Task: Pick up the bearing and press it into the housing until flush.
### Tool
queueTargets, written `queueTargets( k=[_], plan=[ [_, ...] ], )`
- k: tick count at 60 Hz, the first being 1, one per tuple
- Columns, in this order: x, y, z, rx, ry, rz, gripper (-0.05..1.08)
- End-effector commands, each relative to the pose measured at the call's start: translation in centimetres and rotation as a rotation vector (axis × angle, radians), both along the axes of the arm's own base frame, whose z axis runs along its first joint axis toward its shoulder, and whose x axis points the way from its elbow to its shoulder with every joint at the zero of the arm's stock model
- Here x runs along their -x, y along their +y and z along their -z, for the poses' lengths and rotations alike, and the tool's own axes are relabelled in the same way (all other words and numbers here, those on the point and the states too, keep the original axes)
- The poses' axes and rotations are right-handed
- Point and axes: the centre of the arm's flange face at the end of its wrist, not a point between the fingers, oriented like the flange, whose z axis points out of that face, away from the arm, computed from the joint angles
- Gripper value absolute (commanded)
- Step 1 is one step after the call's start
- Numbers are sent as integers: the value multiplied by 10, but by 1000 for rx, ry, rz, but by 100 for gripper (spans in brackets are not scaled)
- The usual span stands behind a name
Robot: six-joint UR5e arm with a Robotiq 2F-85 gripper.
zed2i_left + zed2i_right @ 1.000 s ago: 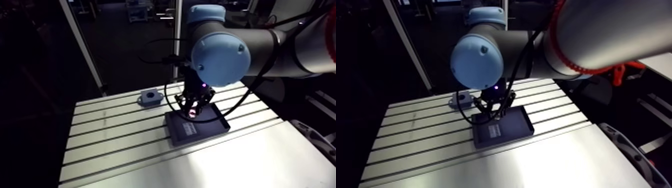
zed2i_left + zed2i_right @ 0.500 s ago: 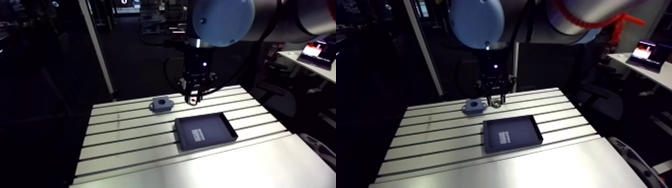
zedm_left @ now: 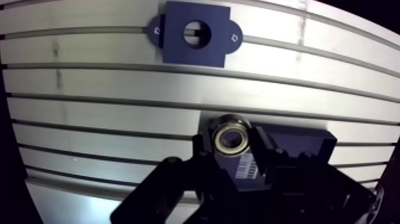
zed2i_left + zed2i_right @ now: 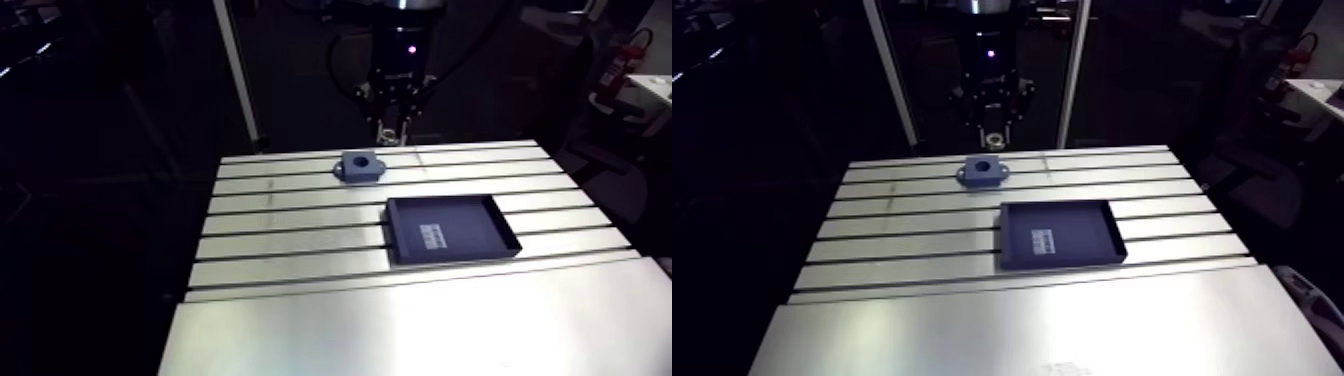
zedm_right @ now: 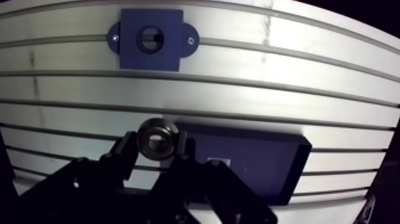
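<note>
The tool [image 3: 231, 140] was seen closed on the bearing [image 5: 156, 139]. Its two dark fingers [image 3: 203, 149] were parted only by the ring's width, and the ring was pressed between them with its bore turned toward the wrist camera. The bearing was held in the air, raised clear of the desk [image 4: 300, 240], with nothing else touching it. In the arm view the tool hung over the desk's far edge, just beyond the housing [image 3: 175, 24]. The housing, a blue block with two small ears, lay flat near the far edge, left of centre, with its round bore facing up. A dark shallow tray [image 4: 1082, 235] with a white label on its floor lay nearer and to the right, apart from the housing. In the wrist view the bearing appeared over the tray's far left corner, and the housing lay well ahead of the fingers.
</note>
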Motion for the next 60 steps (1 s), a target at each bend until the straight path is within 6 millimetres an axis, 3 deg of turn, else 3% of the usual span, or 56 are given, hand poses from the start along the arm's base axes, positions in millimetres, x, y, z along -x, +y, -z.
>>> queueTargets(
  k=[1, 7, 30, 60],
  plan=[
    [19, -16, 2, -2, 11, -27, 66],
    [26, -20, 5, -3, 13, -32, 66],
    [54, -17, 46, -6, -29, -33, 67],
    [83, -25, 67, -8, -31, -48, 69]
  ],
)
